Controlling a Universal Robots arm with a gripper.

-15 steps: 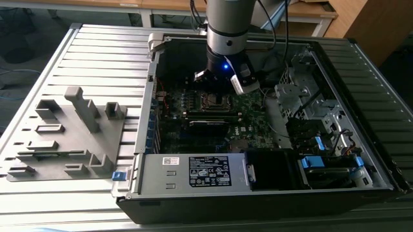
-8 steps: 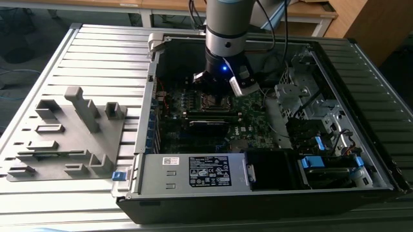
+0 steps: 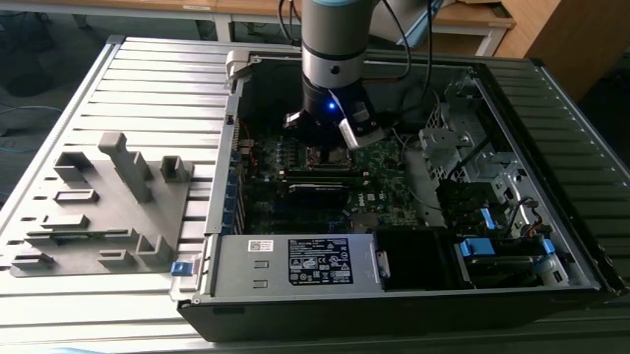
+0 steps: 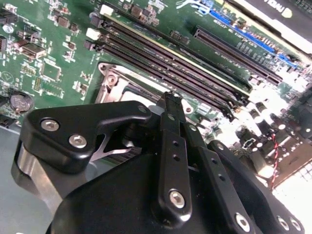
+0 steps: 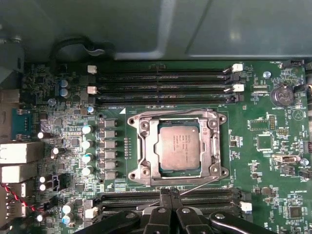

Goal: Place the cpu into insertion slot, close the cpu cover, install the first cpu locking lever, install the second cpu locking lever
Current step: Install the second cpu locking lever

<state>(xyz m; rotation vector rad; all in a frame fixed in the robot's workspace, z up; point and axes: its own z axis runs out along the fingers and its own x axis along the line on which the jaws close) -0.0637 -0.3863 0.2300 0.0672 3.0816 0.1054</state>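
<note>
The cpu (image 5: 179, 148) sits in the slot (image 5: 146, 171), framed by the cover (image 5: 178, 116). The gripper (image 5: 170, 194) is clenched at the slot's edge beside a thin lever (image 5: 197, 185); the arm (image 3: 333, 51) hides the slot from outside.

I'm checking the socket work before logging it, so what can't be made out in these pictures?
1. Exterior view: the gripper hides most of the cpu cover.
2. Second wrist view: the gripper's body covers much of the cpu cover too.
3. First wrist view: whether the shut gripper pinches the thin lever wire is unclear; the wire is too fine.
</note>
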